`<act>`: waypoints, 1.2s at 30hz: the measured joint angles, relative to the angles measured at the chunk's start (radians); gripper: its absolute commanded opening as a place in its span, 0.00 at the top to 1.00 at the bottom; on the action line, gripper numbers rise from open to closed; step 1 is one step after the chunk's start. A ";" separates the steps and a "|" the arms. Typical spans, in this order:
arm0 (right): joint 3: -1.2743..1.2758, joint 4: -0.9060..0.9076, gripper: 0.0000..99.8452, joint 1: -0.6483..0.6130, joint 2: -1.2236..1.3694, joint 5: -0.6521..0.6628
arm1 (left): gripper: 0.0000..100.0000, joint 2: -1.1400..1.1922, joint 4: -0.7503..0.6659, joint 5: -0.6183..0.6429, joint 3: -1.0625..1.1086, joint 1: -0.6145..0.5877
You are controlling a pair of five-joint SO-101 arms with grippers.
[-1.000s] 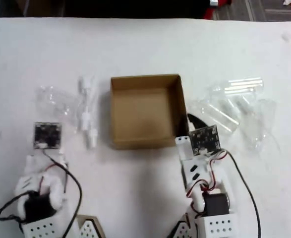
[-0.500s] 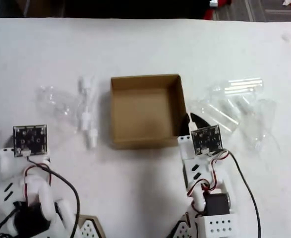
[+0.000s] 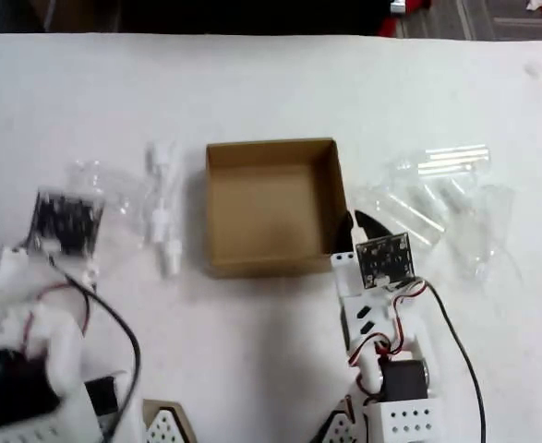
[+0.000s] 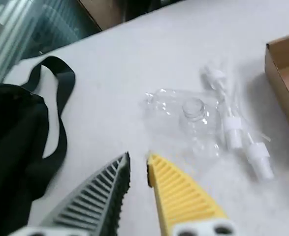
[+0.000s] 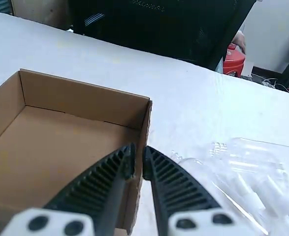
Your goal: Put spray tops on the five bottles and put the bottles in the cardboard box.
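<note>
The open cardboard box [image 3: 271, 258] sits mid-table with nothing in it. Left of it lie white spray tops [image 3: 162, 210] in a row, and beyond them a clump of clear bottles [image 3: 100, 180]. In the left wrist view my left gripper [image 4: 138, 161] is slightly open and holds nothing, hovering short of a clear bottle [image 4: 193, 110] with an open neck and the spray tops [image 4: 233, 132]. My right gripper [image 5: 138, 150] is shut and holds nothing, poised over the box's near right corner [image 5: 145, 105]. More clear bottles [image 3: 437, 208] lie right of the box.
A black bag with a strap [image 4: 16, 128] lies on the table's left side. Dark chairs and a red object [image 5: 233, 56] stand past the far edge. Bare white tabletop [image 3: 271, 92] stretches behind the box and in front of it.
My left arm swung out to the left, then forward toward the clear bottles left of the box. The right arm shifted only slightly.
</note>
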 measured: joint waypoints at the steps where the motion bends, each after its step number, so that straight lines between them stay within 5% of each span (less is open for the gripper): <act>1: 0.000 0.000 0.98 0.000 0.000 0.000 | 0.93 0.080 0.046 -0.008 -0.074 -0.002; 9: 0.000 0.000 0.98 0.000 0.000 0.000 | 0.92 0.747 0.443 -0.078 -0.710 0.003; 16: 0.000 0.000 0.98 0.000 0.000 0.000 | 0.79 1.073 0.462 -0.081 -0.893 0.064; 30: 0.000 0.000 0.98 0.000 0.000 0.000 | 0.79 1.114 0.423 -0.014 -0.896 0.176; 36: 0.000 0.000 0.98 0.000 0.000 0.000 | 0.79 1.361 0.427 -0.014 -1.028 0.173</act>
